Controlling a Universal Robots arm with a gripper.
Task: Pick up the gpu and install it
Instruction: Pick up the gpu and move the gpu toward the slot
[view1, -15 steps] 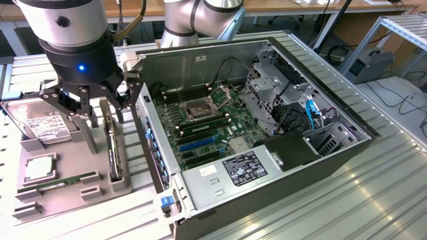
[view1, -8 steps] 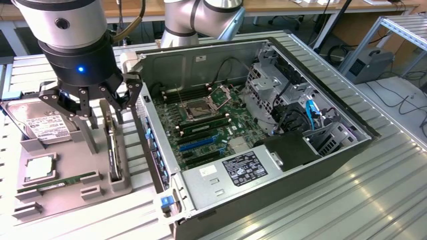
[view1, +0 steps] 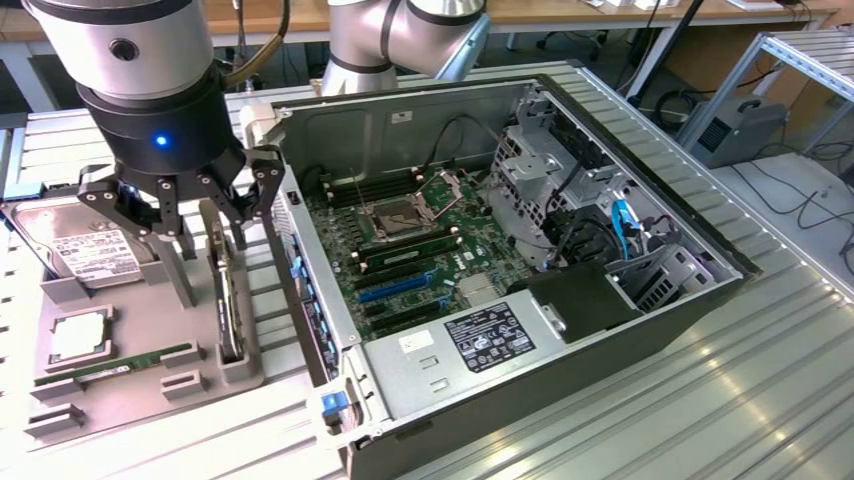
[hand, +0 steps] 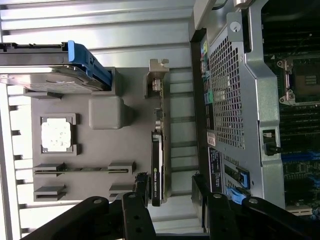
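**A:** What is seen, biggest first?

**B:** A metal worktop (view1: 694, 400) is seen. A case (view1: 387, 125) is laid on it on its side, with the open face turned up. It was most likely laid that way so that the board (view1: 427, 250) inside can be reached from above.

**A:** And beside the case?

**B:** A grey tray (view1: 154, 320) is set just beside it, on the exterior view's left. The parts are kept there in their own holders, so each one is likely easy to find and the way to the case is short.

**A:** How is the hand held?

**B:** The hand (view1: 207, 225) is hung over the tray and is part open. Nothing is held in it. One finger is placed on each side of the gpu (view1: 230, 300), and in the wrist view a gap can be seen on both sides.

**A:** Where is the gpu?

**B:** It is stood on its long edge in a holder at the side of the tray nearest the case. It is probably kept up like that so its thin top can be pinched from above. It has not been lifted.

**A:** What else is on the tray?

**B:** A drive (view1: 80, 245), a chip (view1: 78, 335) and a thin green stick (view1: 114, 366) are laid there, apart from the hand.

**A:** Is room left in the case?

**B:** Blue slots (view1: 394, 290) on the board are seen with nothing in them.
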